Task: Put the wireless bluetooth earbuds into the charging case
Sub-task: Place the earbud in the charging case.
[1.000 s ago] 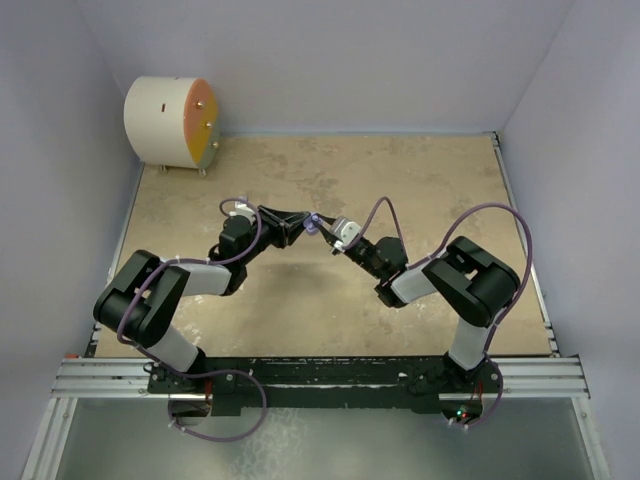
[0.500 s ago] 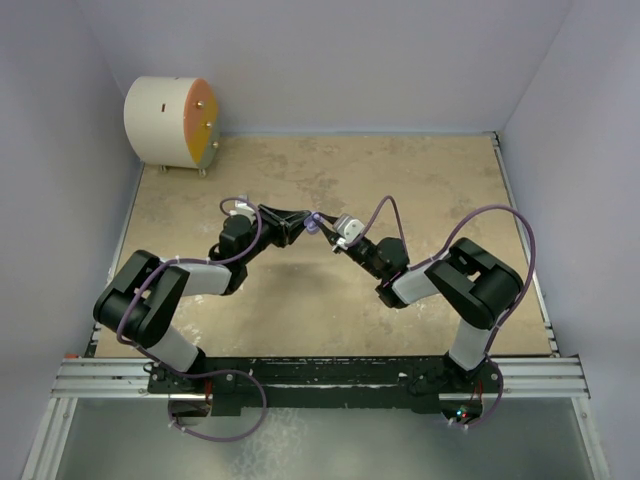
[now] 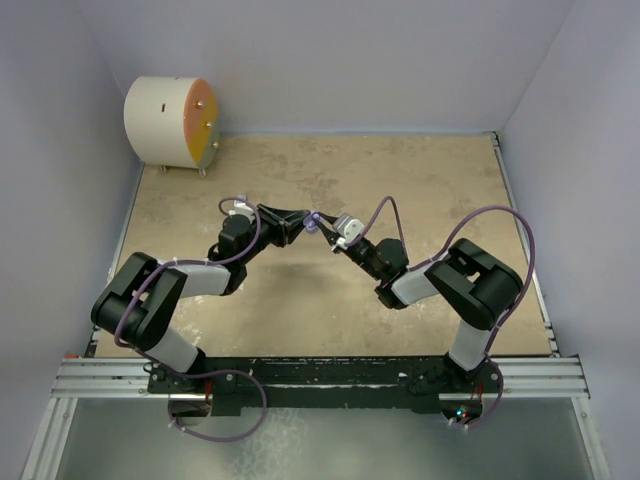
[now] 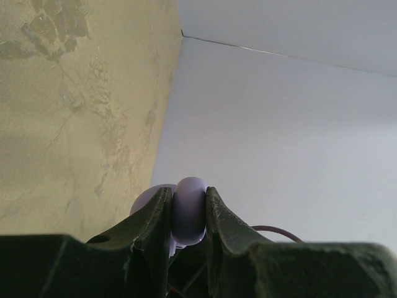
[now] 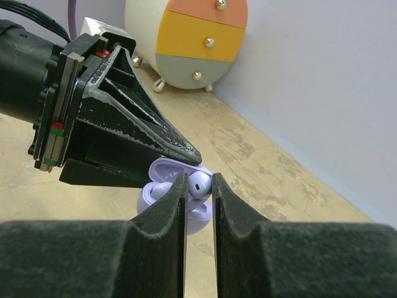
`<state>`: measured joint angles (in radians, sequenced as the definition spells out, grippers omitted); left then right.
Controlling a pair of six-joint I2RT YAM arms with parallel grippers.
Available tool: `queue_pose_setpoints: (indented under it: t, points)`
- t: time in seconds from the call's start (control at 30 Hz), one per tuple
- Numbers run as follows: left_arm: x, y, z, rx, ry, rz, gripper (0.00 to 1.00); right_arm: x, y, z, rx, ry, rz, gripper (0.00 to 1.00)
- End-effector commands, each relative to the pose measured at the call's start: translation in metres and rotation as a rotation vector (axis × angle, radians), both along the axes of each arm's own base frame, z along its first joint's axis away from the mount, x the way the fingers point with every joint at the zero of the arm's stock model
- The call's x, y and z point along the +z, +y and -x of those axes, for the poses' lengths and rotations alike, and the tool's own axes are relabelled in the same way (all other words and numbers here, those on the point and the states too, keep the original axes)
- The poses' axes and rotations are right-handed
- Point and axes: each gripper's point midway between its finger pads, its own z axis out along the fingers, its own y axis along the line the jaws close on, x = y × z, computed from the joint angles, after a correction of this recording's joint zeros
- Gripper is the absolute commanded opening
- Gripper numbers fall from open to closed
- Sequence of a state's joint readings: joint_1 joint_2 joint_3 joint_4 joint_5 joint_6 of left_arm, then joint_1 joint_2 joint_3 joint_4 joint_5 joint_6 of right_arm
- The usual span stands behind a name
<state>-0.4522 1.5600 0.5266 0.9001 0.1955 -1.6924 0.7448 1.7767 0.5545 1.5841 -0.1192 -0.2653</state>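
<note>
My left gripper is shut on a lilac charging case and holds it above the middle of the table with its lid open. In the right wrist view the case shows one lilac earbud seated inside. My right gripper is shut on a second lilac earbud and holds it right at the open case's right-hand socket. The two grippers meet tip to tip in the top view, with my right gripper beside the left. No white earbuds or other case are in view.
A round cream drawer cabinet with orange, yellow and grey-green fronts stands in the back left corner, also in the right wrist view. Grey walls enclose the tan table on three sides.
My right gripper has stayed still at the case held by the left gripper. The left arm has barely moved.
</note>
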Motion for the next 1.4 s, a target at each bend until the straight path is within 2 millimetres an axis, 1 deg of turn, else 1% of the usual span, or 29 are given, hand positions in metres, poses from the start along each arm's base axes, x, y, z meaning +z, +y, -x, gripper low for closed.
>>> queue_pose_setpoints:
  t: [0.0, 0.33, 0.6, 0.93, 1.27, 1.37]
  points:
    - [0.045, 0.004, -0.01, 0.047, -0.11, 0.071, 0.0, 0.166, -0.048, 0.056, 0.006, -0.493, -0.492, 0.1]
    - [0.049, 0.005, -0.011, 0.05, -0.115, 0.078, 0.0, 0.165, -0.044, 0.054, 0.008, -0.478, -0.491, 0.16]
    - [0.05, 0.004, -0.01, 0.047, -0.117, 0.08, 0.0, 0.162, -0.04, 0.051, 0.006, -0.466, -0.487, 0.18]
    - [0.052, 0.004, -0.01, 0.047, -0.122, 0.087, 0.0, 0.16, -0.035, 0.049, 0.007, -0.456, -0.479, 0.23]
    - [0.054, 0.004, -0.009, 0.046, -0.127, 0.091, 0.0, 0.159, -0.032, 0.048, 0.009, -0.45, -0.479, 0.24]
    - [0.055, 0.004, -0.01, 0.046, -0.127, 0.091, 0.0, 0.159, -0.031, 0.048, 0.012, -0.449, -0.48, 0.27]
